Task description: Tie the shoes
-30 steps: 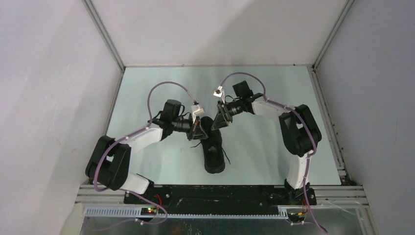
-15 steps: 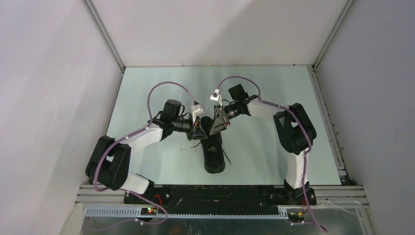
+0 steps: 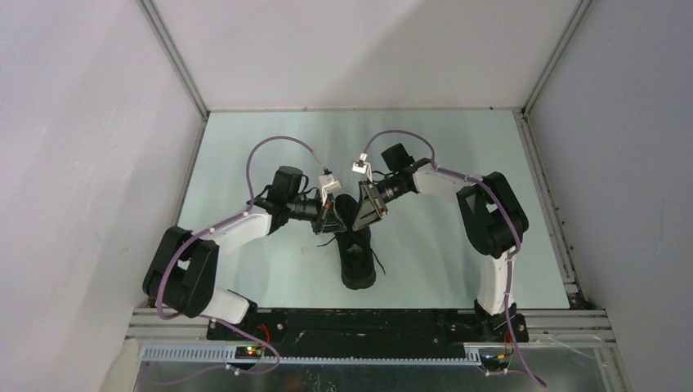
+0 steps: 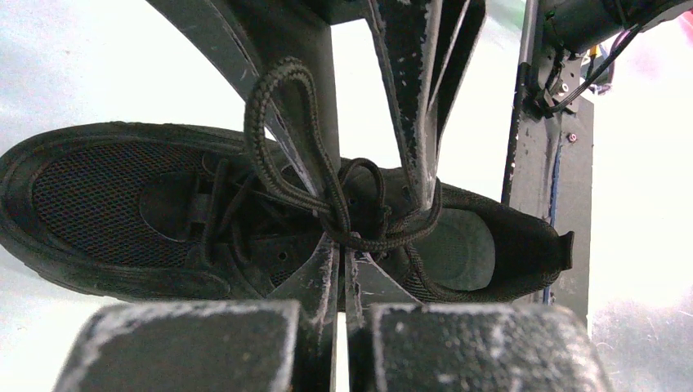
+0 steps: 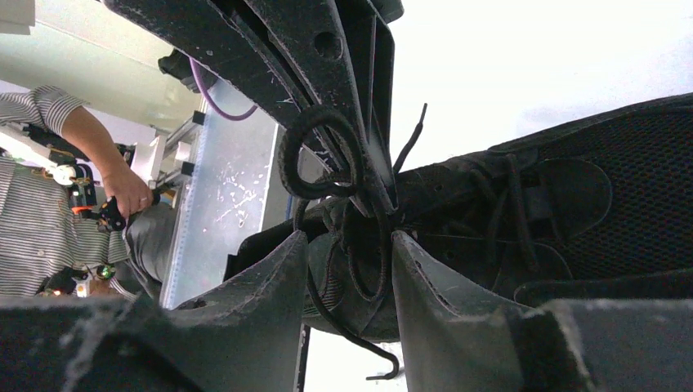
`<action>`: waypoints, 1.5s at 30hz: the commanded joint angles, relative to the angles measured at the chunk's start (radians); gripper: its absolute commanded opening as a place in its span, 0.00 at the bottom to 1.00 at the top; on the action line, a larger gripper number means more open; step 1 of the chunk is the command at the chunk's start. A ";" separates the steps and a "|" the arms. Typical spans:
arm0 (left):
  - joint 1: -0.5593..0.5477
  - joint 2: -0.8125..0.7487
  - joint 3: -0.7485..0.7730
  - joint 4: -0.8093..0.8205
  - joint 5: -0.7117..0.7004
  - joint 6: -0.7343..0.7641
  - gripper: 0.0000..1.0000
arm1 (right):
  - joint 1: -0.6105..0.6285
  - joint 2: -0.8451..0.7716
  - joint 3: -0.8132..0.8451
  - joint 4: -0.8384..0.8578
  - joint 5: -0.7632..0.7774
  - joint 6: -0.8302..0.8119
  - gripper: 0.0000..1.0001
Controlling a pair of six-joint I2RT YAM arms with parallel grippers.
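The black sneaker [image 3: 358,260] lies mid-table, heel towards the arm bases; it also shows in the left wrist view [image 4: 106,204] and the right wrist view [image 5: 588,204]. My left gripper [image 3: 328,219] is over its lacing from the left, and its jaws [image 4: 344,243] are shut on the black lace at the knot. A lace loop [image 4: 274,122] stands up between the two grippers and also shows in the right wrist view [image 5: 315,155]. My right gripper [image 3: 365,214] is open [image 5: 350,245], its fingers astride a second small lace loop [image 5: 364,261] above the shoe's opening.
A loose lace end [image 5: 359,343] hangs below the right fingers. White enclosure walls stand close on three sides of the pale green table [image 3: 245,139]. A metal rail [image 3: 368,353] runs along the front. A person in a striped shirt [image 5: 49,188] stands outside.
My right gripper has shifted a little over the shoe's lacing, close against the left gripper. The left arm and the shoe have stayed put.
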 commanded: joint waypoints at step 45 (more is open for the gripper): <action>-0.003 0.006 0.041 0.021 -0.054 -0.039 0.00 | 0.071 -0.129 0.035 -0.003 0.159 -0.001 0.41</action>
